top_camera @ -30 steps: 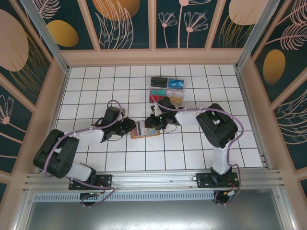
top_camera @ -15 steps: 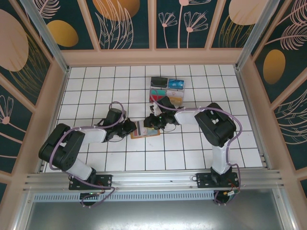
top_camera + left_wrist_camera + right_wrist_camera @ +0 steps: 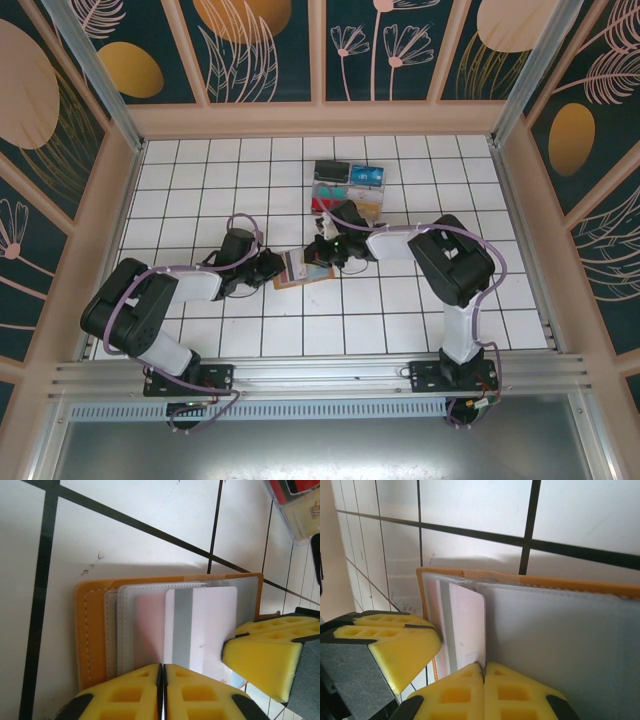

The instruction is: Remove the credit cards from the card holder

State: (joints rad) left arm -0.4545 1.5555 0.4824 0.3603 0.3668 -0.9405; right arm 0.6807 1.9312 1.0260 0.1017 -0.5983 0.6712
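Note:
The tan card holder [image 3: 296,276] lies open on the white tiles between my two grippers, its grey pockets up. In the left wrist view its tan border [image 3: 92,630] frames those pockets, and a pale pink-white credit card [image 3: 210,620] with a grey stripe sticks partway out. My left gripper [image 3: 274,266] is shut, and its yellow tips [image 3: 161,669] lie over the holder's near edge. My right gripper [image 3: 322,254] is shut too. Its tips [image 3: 483,667] pinch the corner of that card [image 3: 467,625], beside the holder's rim [image 3: 445,573].
A clear box [image 3: 347,188] with stacks of cards stands just behind the holder, its corner in the left wrist view [image 3: 295,505]. The two grippers sit a few centimetres apart. Wooden walls ring the tiled floor.
My right gripper's jaws have closed on the card's corner. The left gripper has stayed shut on the holder's edge, and its arm has shifted slightly.

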